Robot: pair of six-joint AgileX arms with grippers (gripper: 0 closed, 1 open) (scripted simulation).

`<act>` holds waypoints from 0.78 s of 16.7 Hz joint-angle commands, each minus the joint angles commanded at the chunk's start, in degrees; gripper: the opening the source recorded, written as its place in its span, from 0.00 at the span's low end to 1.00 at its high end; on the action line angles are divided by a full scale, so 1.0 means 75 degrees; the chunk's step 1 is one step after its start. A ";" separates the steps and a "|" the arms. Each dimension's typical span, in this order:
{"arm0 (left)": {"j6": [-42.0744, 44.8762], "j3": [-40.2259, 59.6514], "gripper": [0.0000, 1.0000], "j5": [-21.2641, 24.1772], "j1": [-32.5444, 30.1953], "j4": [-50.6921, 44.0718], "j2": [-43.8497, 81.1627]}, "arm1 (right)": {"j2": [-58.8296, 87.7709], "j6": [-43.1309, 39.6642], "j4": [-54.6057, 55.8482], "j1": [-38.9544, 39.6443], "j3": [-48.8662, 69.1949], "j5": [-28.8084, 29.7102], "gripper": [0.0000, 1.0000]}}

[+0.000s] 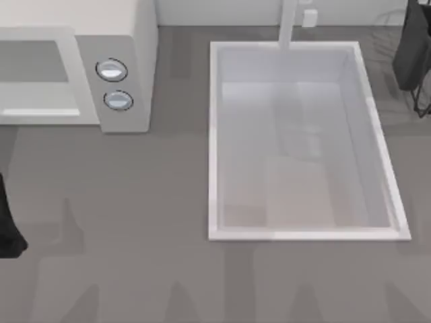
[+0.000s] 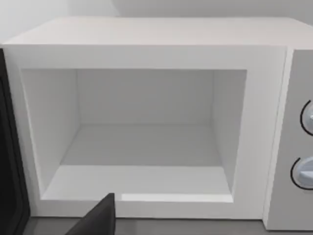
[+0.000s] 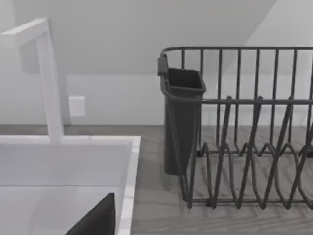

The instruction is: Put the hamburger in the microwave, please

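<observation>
The hamburger is out of view. The microwave (image 1: 138, 40) is a large white box at the table's back left, with two round silver-blue knobs (image 1: 112, 70) on its side panel. In the left wrist view its grey cavity (image 2: 142, 142) stands open and holds nothing, and the dark door (image 2: 7, 156) is swung aside. My left arm (image 1: 8, 232) sits at the table's left edge, in front of the microwave, and a dark part of my left gripper (image 2: 98, 220) points at the cavity. My right arm (image 1: 412, 47) is out of the top view, and in the right wrist view a dark part of my right gripper (image 3: 98, 218) shows against the sink's edge.
A white rectangular sink basin (image 1: 215, 134) with a tap (image 1: 288, 23) takes up the middle and right of the table. A dark wire dish rack (image 3: 244, 147) with a cutlery cup (image 3: 181, 117) stands to the right of the sink. Bare grey tabletop (image 1: 121, 222) lies in front of the microwave.
</observation>
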 joint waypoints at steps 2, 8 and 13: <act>0.0003 0.0007 1.00 0.0000 0.0002 -0.0006 0.0008 | 0.0000 0.0000 0.0000 0.0000 0.0000 0.0000 1.00; 0.0627 0.1313 1.00 -0.0007 0.0451 -0.1252 0.1716 | 0.0000 0.0000 0.0000 0.0000 0.0000 0.0000 1.00; 0.1685 0.3240 1.00 -0.0039 0.1143 -0.3336 0.5198 | 0.0000 0.0000 0.0000 0.0000 0.0000 0.0000 1.00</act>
